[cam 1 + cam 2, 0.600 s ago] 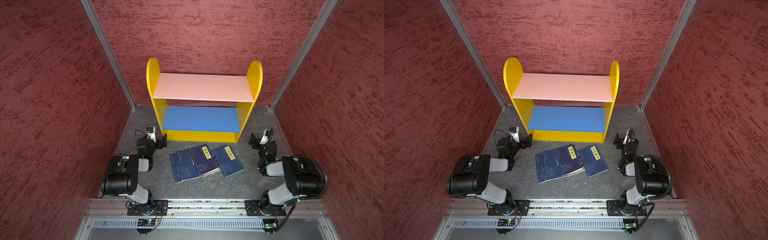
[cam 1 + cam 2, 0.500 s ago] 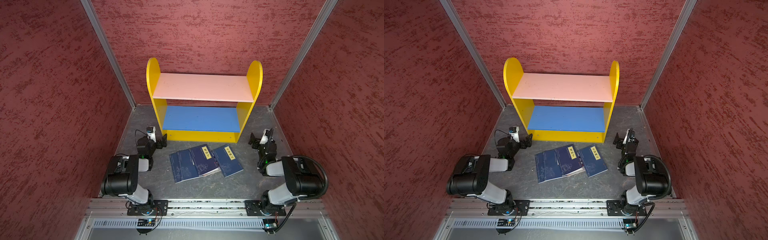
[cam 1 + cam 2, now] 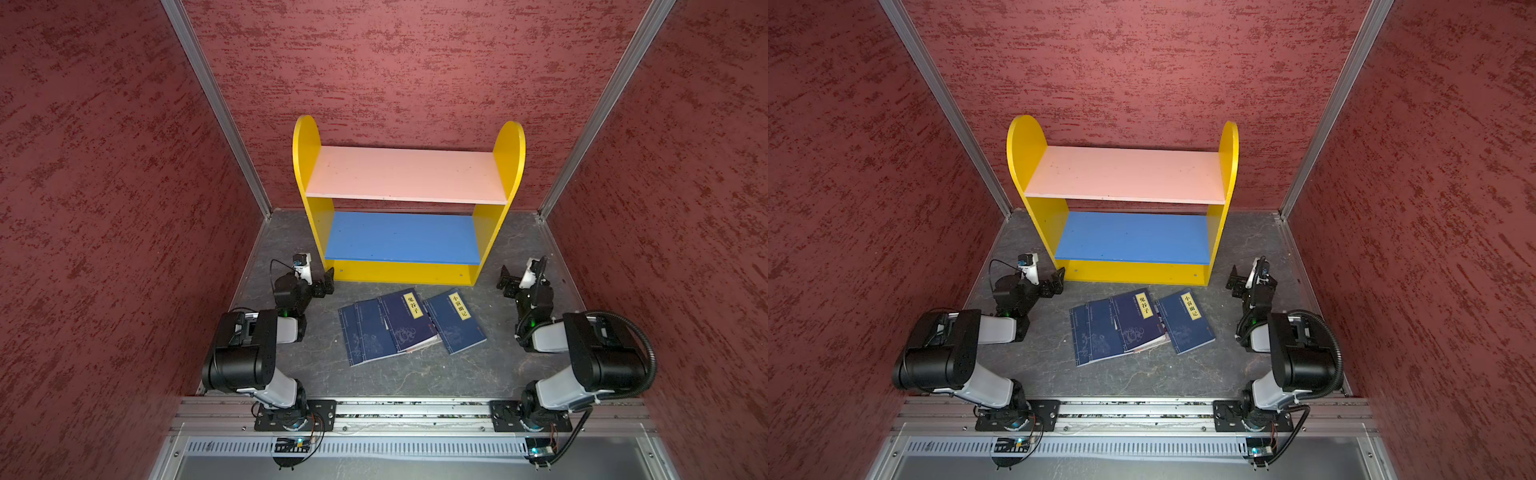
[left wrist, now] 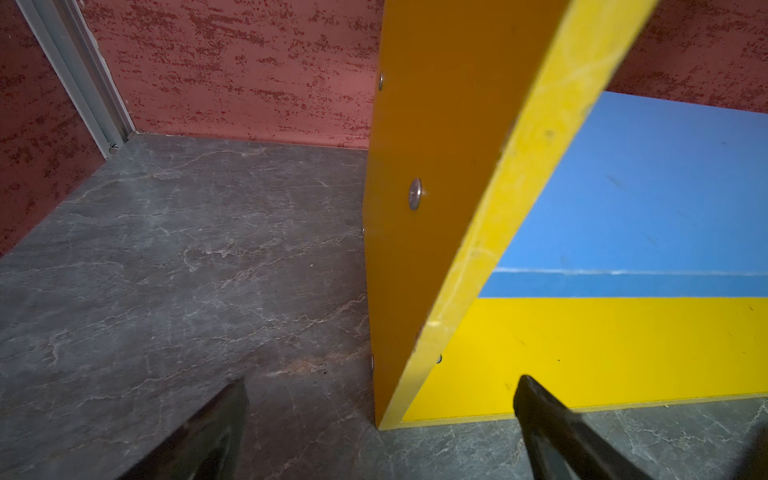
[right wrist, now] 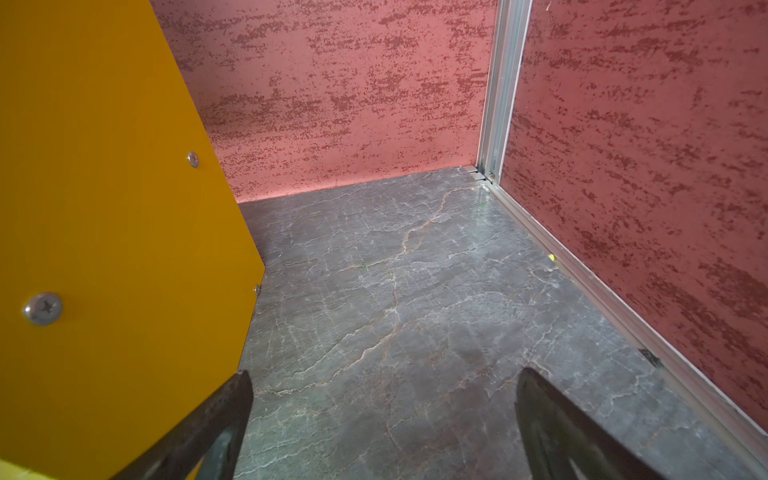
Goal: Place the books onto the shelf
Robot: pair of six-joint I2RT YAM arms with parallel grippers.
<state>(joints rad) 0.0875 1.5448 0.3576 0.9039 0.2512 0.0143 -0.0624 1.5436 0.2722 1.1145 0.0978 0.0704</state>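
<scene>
Several navy books (image 3: 409,324) (image 3: 1140,322) lie flat and overlapping on the grey floor in front of the shelf, two showing yellow title labels. A pinkish edge (image 3: 420,345) peeks from under the pile. The shelf (image 3: 405,174) (image 3: 1125,174) stands at the back wall, its pink and blue boards bare. My left gripper (image 3: 325,284) (image 3: 1054,283) (image 4: 382,384) rests open, low by the shelf's front left corner (image 4: 498,216). My right gripper (image 3: 509,282) (image 3: 1235,283) (image 5: 385,374) rests open beside the shelf's right side panel (image 5: 104,208). Neither holds anything.
Red textured walls (image 3: 104,208) close in on three sides, with aluminium corner posts (image 3: 216,108). A metal rail (image 3: 411,409) carrying both arm bases runs along the front edge. Bare grey floor (image 5: 395,270) lies between the shelf's sides and the walls.
</scene>
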